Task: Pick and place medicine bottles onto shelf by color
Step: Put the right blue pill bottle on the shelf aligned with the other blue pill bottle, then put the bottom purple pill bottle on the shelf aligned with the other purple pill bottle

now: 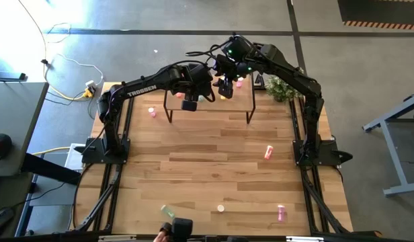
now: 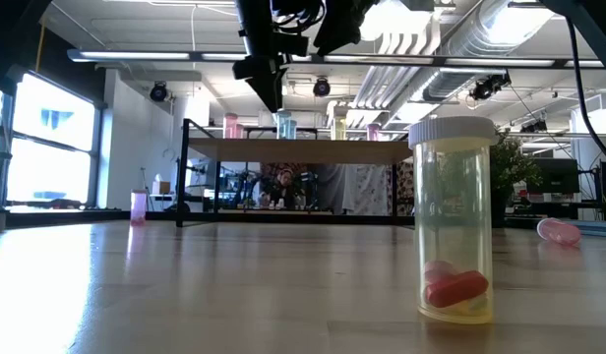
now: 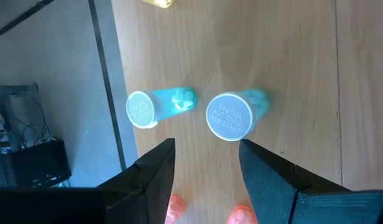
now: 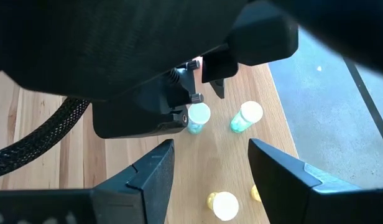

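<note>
Black arms, white "TROSSEN" lettering, green indicator lights, braided black cable.

above shelf [image 1: 210,111]: crowded, both grippers close together over it
shelf top: standing bottles [image 3: 229,116] fill the back
front table [image 1: 214,175]: wide, few scattered bottles

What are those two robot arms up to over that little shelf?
They are sorting small medicine bottles onto the shelf by colour. Both arms are over it now: the left gripper, fingers open, hovers above two blue-green bottles standing on the shelf top, and the right gripper is open above it too. Neither holds anything. More bottles, like a pink one, wait on the table.
</note>
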Controlling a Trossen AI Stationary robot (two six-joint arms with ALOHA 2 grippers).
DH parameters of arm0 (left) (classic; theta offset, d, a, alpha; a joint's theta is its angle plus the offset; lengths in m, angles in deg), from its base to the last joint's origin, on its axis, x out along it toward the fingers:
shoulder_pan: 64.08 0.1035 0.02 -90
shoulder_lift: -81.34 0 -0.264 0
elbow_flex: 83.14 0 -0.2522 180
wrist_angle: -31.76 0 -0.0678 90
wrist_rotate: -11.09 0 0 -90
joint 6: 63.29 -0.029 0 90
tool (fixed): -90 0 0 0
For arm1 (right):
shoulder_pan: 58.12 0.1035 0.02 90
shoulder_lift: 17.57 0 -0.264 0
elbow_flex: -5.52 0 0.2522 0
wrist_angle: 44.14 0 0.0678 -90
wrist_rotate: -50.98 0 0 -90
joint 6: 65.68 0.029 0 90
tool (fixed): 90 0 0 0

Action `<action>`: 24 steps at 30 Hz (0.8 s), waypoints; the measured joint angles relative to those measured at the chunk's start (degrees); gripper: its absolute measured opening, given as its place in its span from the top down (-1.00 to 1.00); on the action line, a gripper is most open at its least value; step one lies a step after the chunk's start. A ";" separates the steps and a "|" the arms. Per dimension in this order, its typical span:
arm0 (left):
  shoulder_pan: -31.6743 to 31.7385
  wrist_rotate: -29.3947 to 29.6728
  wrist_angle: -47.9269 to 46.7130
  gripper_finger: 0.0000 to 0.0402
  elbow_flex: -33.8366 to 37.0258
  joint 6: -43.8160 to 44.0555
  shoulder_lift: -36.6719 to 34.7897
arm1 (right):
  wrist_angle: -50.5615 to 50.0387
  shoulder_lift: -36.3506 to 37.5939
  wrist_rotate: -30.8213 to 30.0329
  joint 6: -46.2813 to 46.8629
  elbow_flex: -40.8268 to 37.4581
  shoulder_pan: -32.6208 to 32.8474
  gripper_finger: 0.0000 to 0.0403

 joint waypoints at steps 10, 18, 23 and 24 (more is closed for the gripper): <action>0.00 -0.26 0.35 0.15 0.00 0.78 0.00 | 0.00 0.00 -0.01 0.15 0.00 0.01 0.02; -0.02 1.30 -3.62 0.15 -3.23 6.64 -0.11 | -3.17 1.13 -0.69 2.44 0.06 0.47 0.02; 0.18 -4.66 -7.00 0.15 -5.25 10.21 -1.61 | -5.15 2.61 -0.74 4.85 0.09 0.77 0.02; 0.45 -6.43 -7.32 0.15 -5.25 10.93 -2.17 | -5.38 3.04 -0.40 5.43 0.09 0.93 0.02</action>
